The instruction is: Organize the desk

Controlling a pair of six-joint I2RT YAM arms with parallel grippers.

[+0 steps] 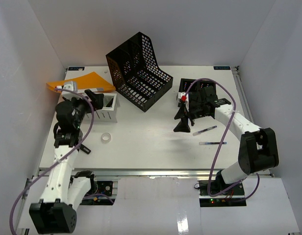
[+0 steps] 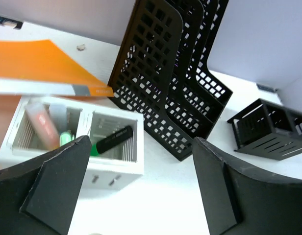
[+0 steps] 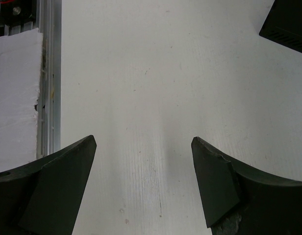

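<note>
The desk (image 1: 151, 149) filled the middle of the top view. A black mesh file rack (image 1: 138, 71) stood upper centre, an orange folder (image 1: 82, 81) upper left, a white pen box (image 1: 106, 108) just below it. The left gripper (image 2: 141, 144) hung over that box, jaws wide, empty; the right gripper (image 3: 143, 142), equally wide, held nothing. Two pens (image 1: 205, 130) lay right of centre, a tape roll (image 1: 106, 137) lower left.

**A lab booth dressed as an office**

I work in a robot test booth. Plain white panels (image 1: 23, 73) wall in the desk (image 1: 151, 147) on the left, right and far sides, and a bare aluminium rail (image 1: 156, 172) edges its near side. Office props sit on it: a black file rack (image 1: 138, 73), an orange folder (image 1: 82, 81) and a white pen holder (image 1: 104, 116).
</note>
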